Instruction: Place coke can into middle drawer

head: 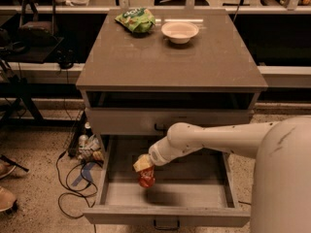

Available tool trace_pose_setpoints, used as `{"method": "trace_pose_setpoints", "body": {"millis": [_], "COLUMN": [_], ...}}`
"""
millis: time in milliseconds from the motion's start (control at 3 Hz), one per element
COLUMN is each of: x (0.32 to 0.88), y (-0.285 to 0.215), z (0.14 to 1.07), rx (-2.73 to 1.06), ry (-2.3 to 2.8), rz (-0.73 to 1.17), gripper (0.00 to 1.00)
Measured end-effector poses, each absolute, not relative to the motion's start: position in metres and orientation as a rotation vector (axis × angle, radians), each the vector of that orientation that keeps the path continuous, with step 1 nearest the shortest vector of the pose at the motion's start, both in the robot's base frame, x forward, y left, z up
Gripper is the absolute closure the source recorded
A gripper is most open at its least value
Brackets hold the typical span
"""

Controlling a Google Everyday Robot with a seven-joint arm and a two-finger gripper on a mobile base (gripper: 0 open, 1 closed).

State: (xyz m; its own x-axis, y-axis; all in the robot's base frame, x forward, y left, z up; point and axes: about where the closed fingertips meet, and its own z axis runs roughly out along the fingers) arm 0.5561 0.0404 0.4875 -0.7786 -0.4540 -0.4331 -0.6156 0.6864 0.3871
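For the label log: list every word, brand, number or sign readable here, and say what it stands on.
No text reads clearly enough to quote.
coke can, held by the gripper over the floor of the open middle drawer: lettering too blurred to read.
green snack bag: print too blurred to read.
white bowl: no marking visible.

Robotics lab or office workroom: long benches [286, 73] line the back, loose cables [62, 205] trail over a speckled floor [39, 147], and a grey drawer cabinet [170, 57] stands in the open. The robot's gripper [144, 165] grips a coke can [146, 177] above the pulled-out middle drawer [165, 215].
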Motion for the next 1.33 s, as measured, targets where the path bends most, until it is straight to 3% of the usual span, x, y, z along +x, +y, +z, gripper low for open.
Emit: {"method": "trace_pose_setpoints", "body": {"millis": [333,1333], "x": [0.553,0.547], "y": [0.056,0.077], "z": [0.460,0.417], "rx": [-0.792,-0.604], "ry": [2.604,2.505], "rz": [0.786,0.835], "gripper": [0.86,0.16]}}
